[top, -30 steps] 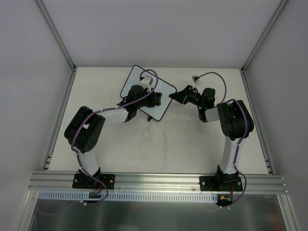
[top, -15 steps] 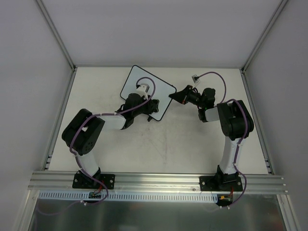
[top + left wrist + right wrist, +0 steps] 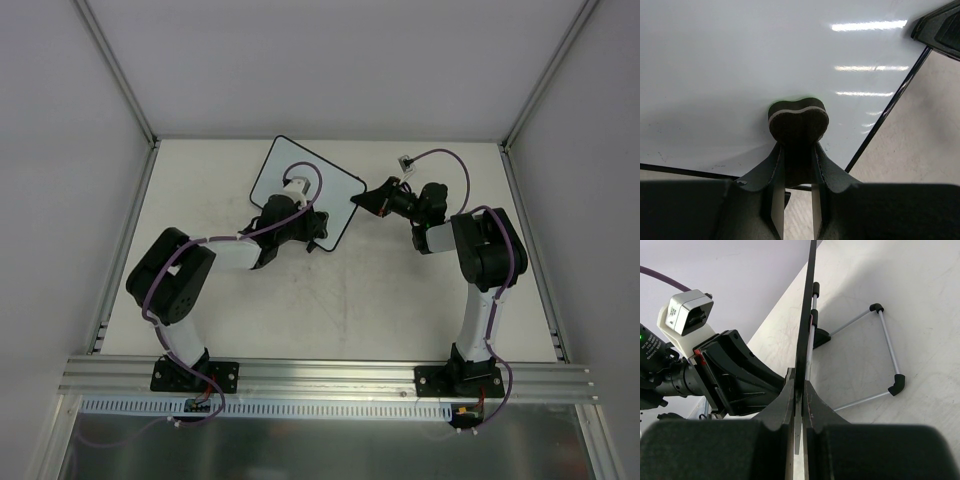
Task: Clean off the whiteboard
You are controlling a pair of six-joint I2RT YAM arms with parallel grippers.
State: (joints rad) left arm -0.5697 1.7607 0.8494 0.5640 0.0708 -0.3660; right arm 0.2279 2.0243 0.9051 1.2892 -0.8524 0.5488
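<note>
The whiteboard (image 3: 281, 165) lies tilted at the back middle of the table, and its face looks blank. My left gripper (image 3: 312, 222) is over its near part, shut on a dark eraser pad (image 3: 798, 119) that presses on the white surface (image 3: 740, 60) close to the black frame (image 3: 890, 107). My left gripper (image 3: 798, 150) has both fingers tight on the pad. My right gripper (image 3: 362, 200) is shut on the board's right edge. In the right wrist view my right gripper (image 3: 801, 390) clamps the board's frame (image 3: 809, 300), seen edge-on.
A thin wire stand (image 3: 887, 337) with black feet (image 3: 896, 384) folds out behind the board onto the table. The left arm's wrist camera (image 3: 686, 314) is close on the board's other side. Grey walls enclose the table (image 3: 420, 290) on three sides.
My left gripper slid the eraser from the board's middle toward its near edge, mostly in the first half second. The right gripper and the board have not moved.
</note>
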